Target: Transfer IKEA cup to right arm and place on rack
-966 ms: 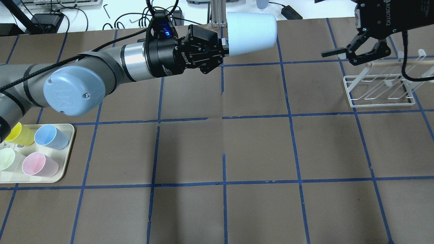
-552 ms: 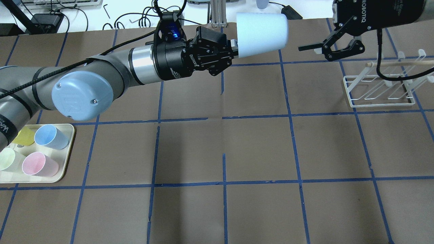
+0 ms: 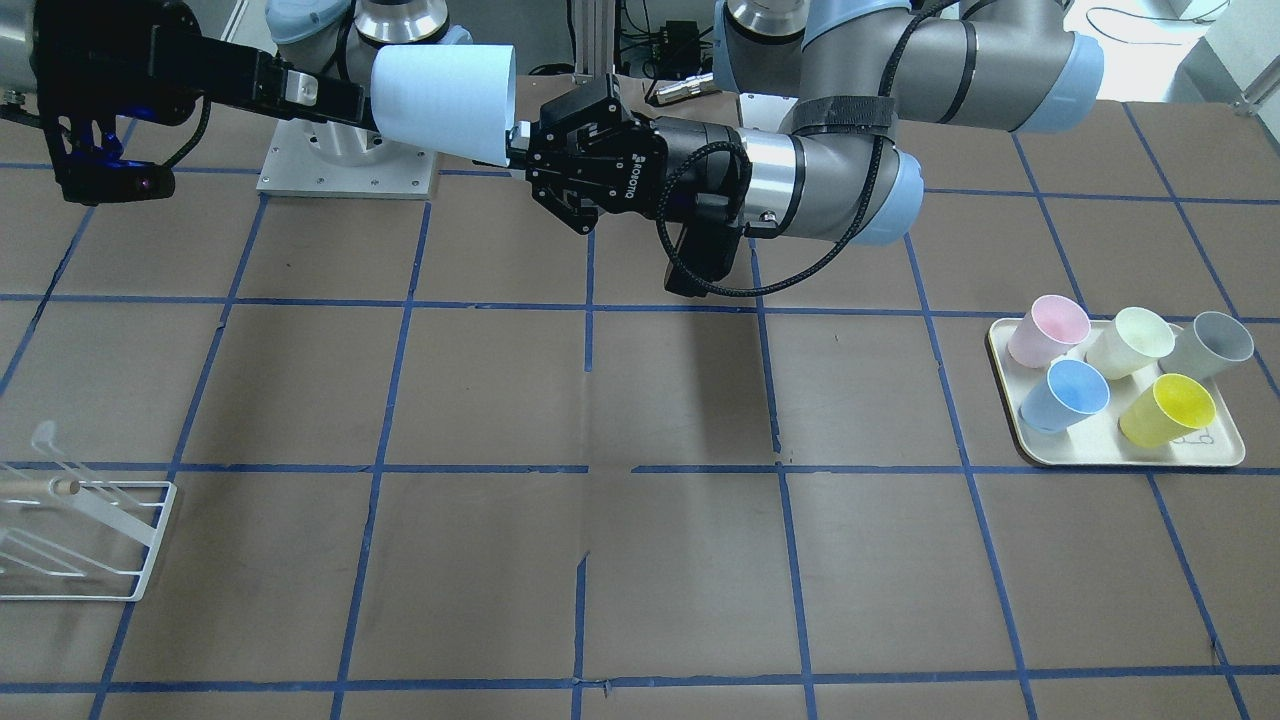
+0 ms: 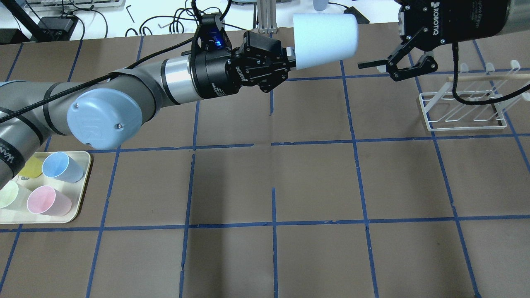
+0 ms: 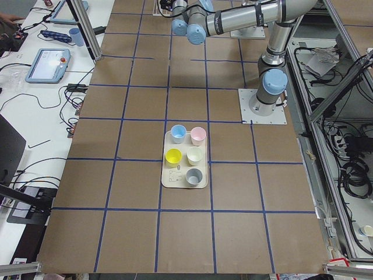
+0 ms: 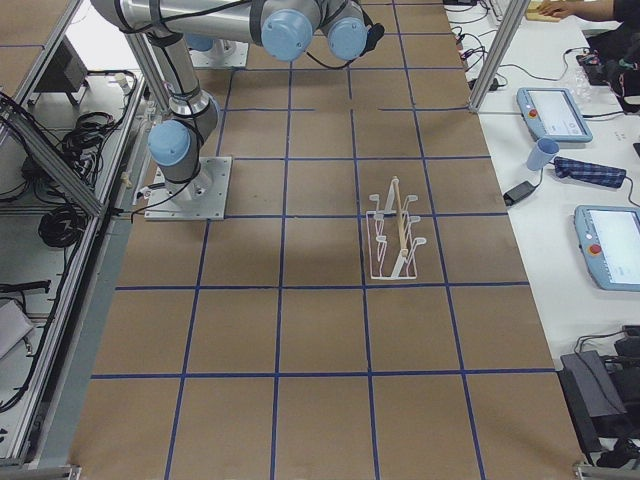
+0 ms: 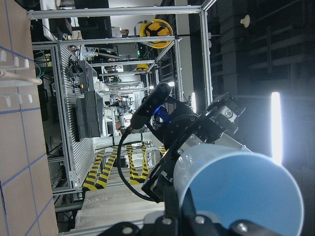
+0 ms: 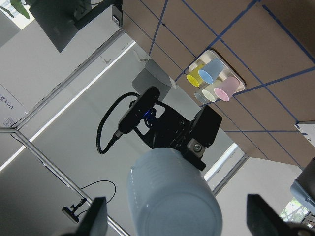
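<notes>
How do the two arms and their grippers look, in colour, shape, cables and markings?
The left arm and the right arm are silver-grey tubes with pale-blue round joint caps. A black braided cable runs along the left one, under black straps. The left gripper and the right gripper are bulky, black, two-fingered, with white ROBOTIQ lettering.

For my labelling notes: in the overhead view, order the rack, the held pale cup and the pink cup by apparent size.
rack
IKEA cup
pink cup
The IKEA cup is raised nearer the camera, so that gap is unsure.
</notes>
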{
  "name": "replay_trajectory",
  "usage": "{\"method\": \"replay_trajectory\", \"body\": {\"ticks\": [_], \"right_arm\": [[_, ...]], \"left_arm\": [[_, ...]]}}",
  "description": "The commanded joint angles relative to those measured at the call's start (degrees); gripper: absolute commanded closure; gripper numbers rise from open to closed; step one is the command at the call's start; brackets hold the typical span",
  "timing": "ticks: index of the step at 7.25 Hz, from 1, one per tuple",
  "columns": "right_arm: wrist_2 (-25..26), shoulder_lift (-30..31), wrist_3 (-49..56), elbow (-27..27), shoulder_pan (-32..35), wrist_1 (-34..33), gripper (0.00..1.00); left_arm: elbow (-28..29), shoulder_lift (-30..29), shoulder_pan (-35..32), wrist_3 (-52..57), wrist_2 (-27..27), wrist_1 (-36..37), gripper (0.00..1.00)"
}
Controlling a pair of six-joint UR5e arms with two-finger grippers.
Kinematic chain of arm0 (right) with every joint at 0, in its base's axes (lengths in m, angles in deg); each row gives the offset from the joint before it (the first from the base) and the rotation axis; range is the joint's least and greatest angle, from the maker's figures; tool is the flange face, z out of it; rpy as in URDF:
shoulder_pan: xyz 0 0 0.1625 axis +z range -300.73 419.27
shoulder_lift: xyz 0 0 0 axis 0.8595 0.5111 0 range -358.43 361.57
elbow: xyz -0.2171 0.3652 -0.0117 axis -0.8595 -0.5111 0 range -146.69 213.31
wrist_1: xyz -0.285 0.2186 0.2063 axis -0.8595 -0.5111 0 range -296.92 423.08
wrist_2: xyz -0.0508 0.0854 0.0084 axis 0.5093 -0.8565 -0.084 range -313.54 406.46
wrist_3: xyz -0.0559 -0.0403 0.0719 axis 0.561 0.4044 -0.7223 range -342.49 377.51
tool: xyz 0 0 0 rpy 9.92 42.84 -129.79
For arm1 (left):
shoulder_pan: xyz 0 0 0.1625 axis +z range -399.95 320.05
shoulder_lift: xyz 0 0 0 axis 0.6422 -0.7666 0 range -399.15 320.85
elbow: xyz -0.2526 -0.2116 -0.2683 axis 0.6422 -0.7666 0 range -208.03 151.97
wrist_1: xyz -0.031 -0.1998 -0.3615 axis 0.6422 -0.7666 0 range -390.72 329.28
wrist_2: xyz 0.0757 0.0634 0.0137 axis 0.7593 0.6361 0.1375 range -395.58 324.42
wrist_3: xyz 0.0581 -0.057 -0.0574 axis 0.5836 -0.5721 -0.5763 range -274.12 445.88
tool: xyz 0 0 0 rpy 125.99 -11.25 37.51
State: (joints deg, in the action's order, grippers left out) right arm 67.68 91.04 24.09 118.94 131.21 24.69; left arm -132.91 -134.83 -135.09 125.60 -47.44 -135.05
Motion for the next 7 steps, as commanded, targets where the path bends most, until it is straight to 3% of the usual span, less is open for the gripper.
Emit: {"method": "replay_trajectory", "body": {"ticks": [1, 4, 5, 6, 7], "right_arm": [[-0.04, -0.17, 0.01, -0.02, 1.79, 0.07, 0.00], [0.04, 0.09, 0.79, -0.10, 1.89, -0.19, 0.00], [0.04, 0.09, 1.58, -0.10, 1.89, -0.20, 0.10], [0.04, 0.09, 1.68, -0.28, 1.89, -0.20, 0.30], [0.04, 0.09, 1.76, -0.28, 1.89, -0.20, 0.43]], "left_arm": [[0.03, -0.13, -0.13, -0.09, -0.09, 0.00, 1.00], [0.11, -0.04, -0.57, -0.17, -0.09, 0.00, 1.00], [0.20, 0.05, -0.57, -0.26, -0.09, 0.00, 1.00], [0.20, 0.05, -0.57, -0.35, -0.09, 0.00, 1.00], [0.38, -0.13, -0.57, -0.35, -0.09, 0.00, 1.00]]}}
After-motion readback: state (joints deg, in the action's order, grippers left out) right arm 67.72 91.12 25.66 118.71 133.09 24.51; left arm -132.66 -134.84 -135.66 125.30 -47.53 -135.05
